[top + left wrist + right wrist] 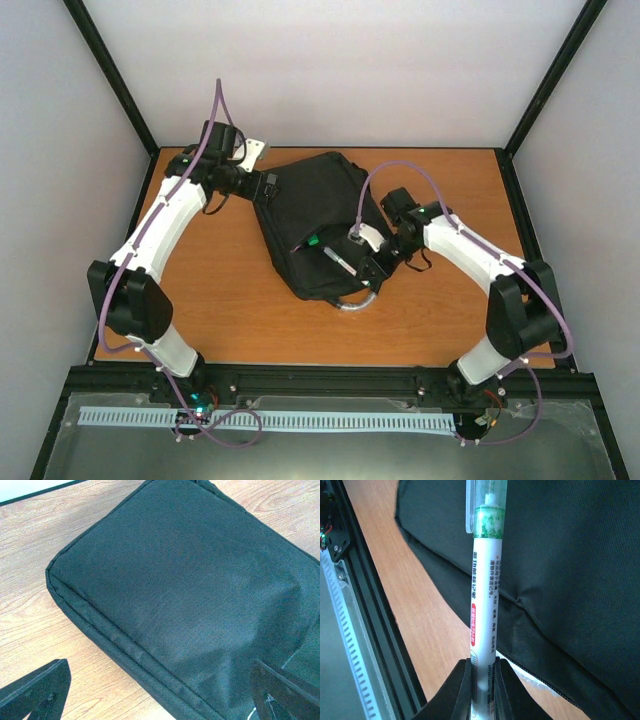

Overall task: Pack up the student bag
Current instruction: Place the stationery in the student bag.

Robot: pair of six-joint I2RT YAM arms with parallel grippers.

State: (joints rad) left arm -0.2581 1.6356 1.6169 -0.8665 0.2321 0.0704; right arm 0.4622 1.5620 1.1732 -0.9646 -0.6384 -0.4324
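— Where's your student bag (pixel 315 225)?
— One bag, flat on the surface (pixel 230 300), its edge just ahead of your left fingers (pixel 35 692), which stand spread wide.
— And your right?
— Your right fingers (pixel 455 690) pinch one white, green-tipped marker (pixel 484 595) at the bag's near edge, pointing over the fabric.

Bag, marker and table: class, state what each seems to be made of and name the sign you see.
Bag: black woven fabric, matte; fine weave and stitched seams show.
Marker: probably plastic, glossy white barrel with print, clear cap.
Table: wood or wood-look laminate, smooth; grain lines show.
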